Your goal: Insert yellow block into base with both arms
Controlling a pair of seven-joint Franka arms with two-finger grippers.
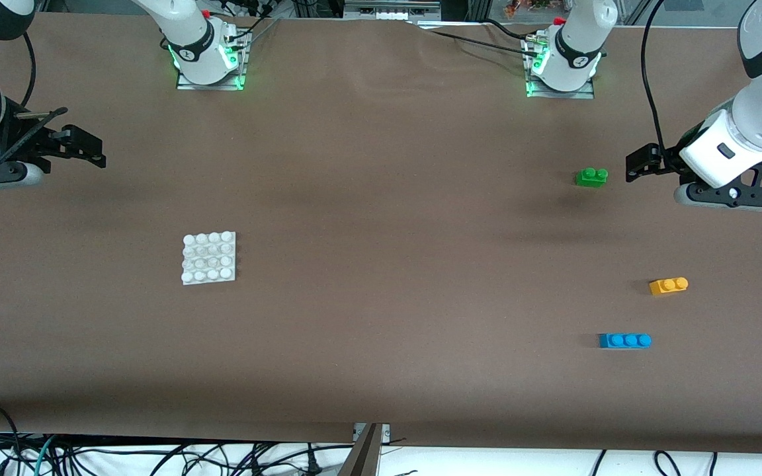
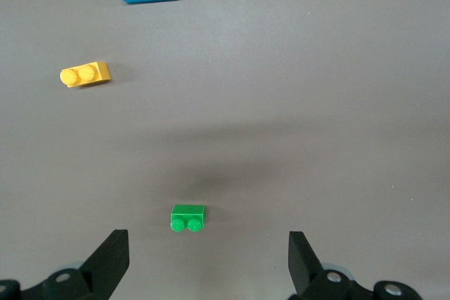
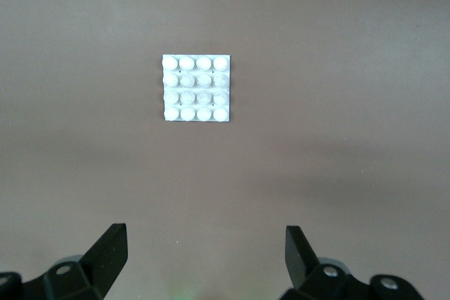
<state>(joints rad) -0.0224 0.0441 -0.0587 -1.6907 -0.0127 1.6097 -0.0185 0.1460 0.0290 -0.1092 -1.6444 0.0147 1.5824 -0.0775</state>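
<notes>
Yellow-orange plastic, two studs up: the yellow block (image 1: 669, 285) lies flat on the brown table cover (image 1: 381, 218) toward the left arm's end, untouched, with bare cover on all sides. A blue three-stud brick (image 1: 625, 340) lies near it, nearer the front camera; a green two-stud brick (image 1: 591, 176) lies farther from that camera, well apart from both. The base (image 1: 208, 258), a white square plate with a four-by-four stud grid, rests flat toward the right arm's end, well apart from all three bricks, nothing on it and open cover around it.

The left gripper (image 1: 642, 164) hangs in the air over the cover beside the green brick, fingers spread wide and holding nothing; in the left wrist view only its two fingertips (image 2: 112, 258) show, cut off by the frame edge, with the green brick just ahead between them. The right gripper (image 1: 86, 149) hovers at the right arm's end of the table, fingers also spread and empty; much of that arm is cut off by the frame edge.
</notes>
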